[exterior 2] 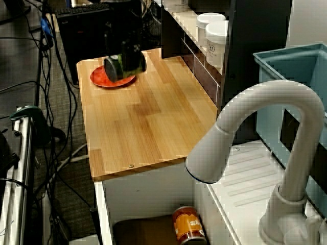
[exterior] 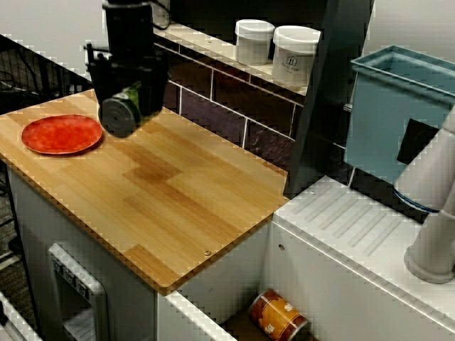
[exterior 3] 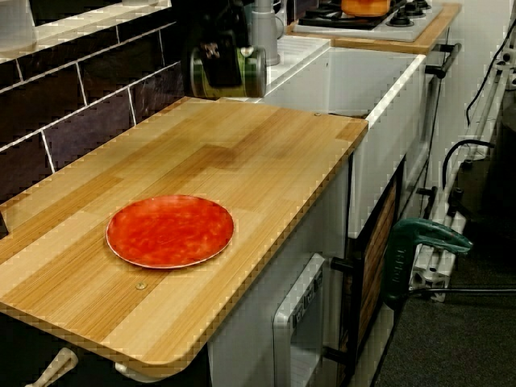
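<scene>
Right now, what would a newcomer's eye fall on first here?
The red plate on the wooden counter stands out first. Near it, the black tool holds a dark green can on its side above the wood. An orange can lies in the sink.

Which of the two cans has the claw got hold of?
The dark green can, gripped in the claw above the wooden counter. The orange can lies down in the sink.

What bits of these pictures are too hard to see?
Fingers of the hand: front view, lost in dark blur around the green can.
Orange can: front view, picture's bottom edge cuts its end; label blurred.
Jar label: front view, too small.
Orange pot: view from the plate end, cut by top edge.
</scene>
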{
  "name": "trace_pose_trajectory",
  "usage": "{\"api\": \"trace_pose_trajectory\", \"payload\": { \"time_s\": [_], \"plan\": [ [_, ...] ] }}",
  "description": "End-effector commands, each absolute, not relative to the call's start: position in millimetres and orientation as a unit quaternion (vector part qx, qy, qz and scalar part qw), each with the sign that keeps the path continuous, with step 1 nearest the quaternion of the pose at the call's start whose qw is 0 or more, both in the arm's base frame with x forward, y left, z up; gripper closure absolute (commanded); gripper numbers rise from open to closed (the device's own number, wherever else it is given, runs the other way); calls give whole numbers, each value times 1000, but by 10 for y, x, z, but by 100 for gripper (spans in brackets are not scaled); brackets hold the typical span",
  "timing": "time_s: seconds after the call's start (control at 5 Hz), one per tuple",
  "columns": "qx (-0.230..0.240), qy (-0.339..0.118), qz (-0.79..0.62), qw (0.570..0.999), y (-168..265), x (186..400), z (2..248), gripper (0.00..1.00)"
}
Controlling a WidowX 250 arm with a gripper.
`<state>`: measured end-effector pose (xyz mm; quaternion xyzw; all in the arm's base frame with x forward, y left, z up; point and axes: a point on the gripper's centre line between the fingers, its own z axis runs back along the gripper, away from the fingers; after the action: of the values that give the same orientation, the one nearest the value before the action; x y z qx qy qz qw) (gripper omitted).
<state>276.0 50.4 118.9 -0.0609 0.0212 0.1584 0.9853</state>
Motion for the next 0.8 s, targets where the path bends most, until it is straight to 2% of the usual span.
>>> {"api": "trace_pose_trajectory", "payload": {
  "time_s": [0.0, 0.4, 0.6],
  "plan": [
    [-55, -70, 117, 989, 580, 2783, 1581, 100],
    [-61, -158, 144, 975, 617, 3027, 1743, 100],
    [-73, -192, 160, 966, 663, 3148, 1899, 100]
  ]
}}
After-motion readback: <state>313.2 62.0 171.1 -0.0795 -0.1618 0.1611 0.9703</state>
